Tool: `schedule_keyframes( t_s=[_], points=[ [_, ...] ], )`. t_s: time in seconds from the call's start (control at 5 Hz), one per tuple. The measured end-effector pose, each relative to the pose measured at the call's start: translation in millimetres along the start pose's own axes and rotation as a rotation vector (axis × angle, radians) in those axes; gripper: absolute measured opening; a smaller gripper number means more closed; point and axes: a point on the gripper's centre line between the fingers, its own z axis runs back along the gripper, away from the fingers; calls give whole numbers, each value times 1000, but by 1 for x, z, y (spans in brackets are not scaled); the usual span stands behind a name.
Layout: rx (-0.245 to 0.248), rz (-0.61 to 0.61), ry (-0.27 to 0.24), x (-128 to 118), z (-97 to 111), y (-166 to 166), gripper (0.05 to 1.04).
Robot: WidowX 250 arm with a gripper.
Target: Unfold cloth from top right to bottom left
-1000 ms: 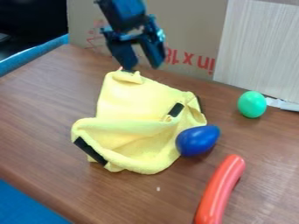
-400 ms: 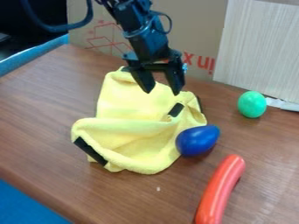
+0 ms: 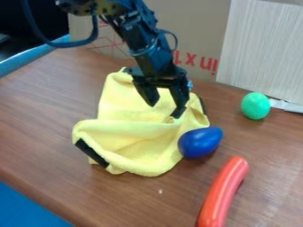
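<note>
The yellow cloth [image 3: 121,104] lies bunched at the middle of the frame, its lower left edge well apart from the edge of the table [image 3: 35,119]. The gripper [image 3: 165,111] hangs over its upper right part, released, fingers spread. A blue egg-shaped object [image 3: 200,142] crowds the cloth's right edge; the red sausage-shaped object [image 3: 223,190] lies apart, lower right.

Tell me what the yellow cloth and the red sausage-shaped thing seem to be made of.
Yellow cloth: probably soft, matte microfibre or terry, from its fuzzy surface and rounded folds. Red sausage-shaped thing: likely smooth, glossy plastic, judging by its bright highlights.
</note>
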Motion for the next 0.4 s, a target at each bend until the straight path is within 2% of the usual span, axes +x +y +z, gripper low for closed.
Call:
schedule_keyframes(
  t_s=[0.2,0.4],
  points=[
    [0,-10,-9,0,-2,1,1000],
    [2,-3,-5,-1,-7,2,955]
  ],
)
